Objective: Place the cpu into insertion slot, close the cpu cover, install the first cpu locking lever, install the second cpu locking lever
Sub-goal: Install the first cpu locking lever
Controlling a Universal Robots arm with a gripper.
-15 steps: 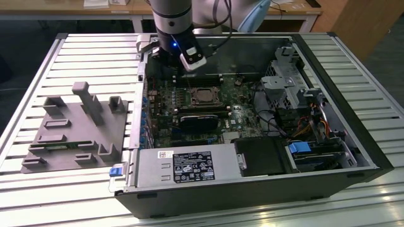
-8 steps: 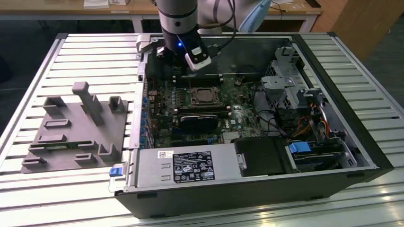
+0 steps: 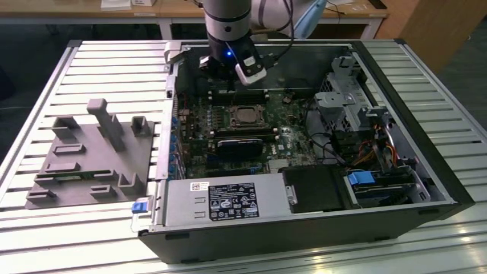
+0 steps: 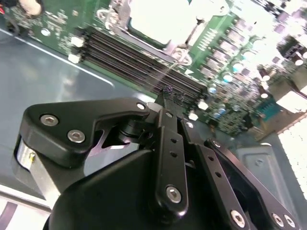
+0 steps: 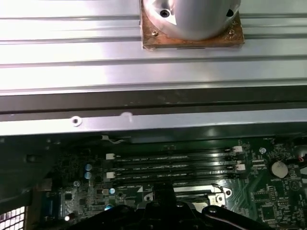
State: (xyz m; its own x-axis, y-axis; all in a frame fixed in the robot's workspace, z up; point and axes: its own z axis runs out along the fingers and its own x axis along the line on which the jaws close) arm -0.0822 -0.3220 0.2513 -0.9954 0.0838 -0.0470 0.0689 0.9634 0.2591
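Note:
The cpu (image 3: 245,115) lies pale-faced in the insertion slot (image 3: 229,117) on the green motherboard inside the open case. In the second wrist view the cpu (image 4: 156,19) appears bright, and the silvery cpu cover (image 4: 188,36) seems to lie flat around it. A thin wire locking lever (image 4: 173,64) runs from the socket's corner toward my gripper (image 4: 167,91). The fingers (image 4: 169,139) meet at the tip, shut; whether they touch the lever I cannot tell. In the exterior view my gripper (image 3: 228,77) hangs over the memory slots just beyond the socket.
Long memory slots (image 5: 172,165) run between the socket and the case wall (image 5: 144,108). A black fan card (image 3: 237,145), a power supply (image 3: 220,200) and a drive cage (image 3: 346,97) crowd the case. A grey fixture plate (image 3: 91,154) lies on the slatted table at the exterior view's left.

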